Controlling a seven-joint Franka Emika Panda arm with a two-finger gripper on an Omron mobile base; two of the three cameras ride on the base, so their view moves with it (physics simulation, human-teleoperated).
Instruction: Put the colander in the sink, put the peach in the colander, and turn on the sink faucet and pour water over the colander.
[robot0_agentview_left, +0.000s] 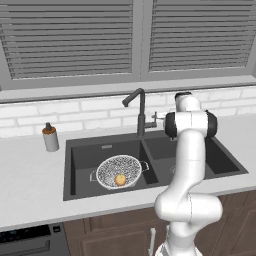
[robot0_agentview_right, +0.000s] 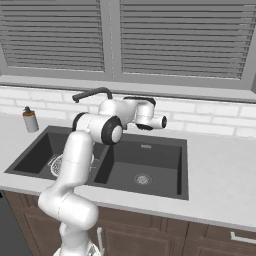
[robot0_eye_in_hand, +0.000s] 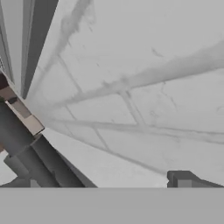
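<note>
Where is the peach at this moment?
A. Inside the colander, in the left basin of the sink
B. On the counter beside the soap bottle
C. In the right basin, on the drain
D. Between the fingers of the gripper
A: in the left base view the peach lies inside the colander, which sits in the left basin of the sink.

In the right base view the white arm hides most of the round silvery mesh colander (robot0_agentview_right: 56, 163) (peach unseen) in the dark grey double-basin sink (robot0_agentview_right: 165, 145).
</note>
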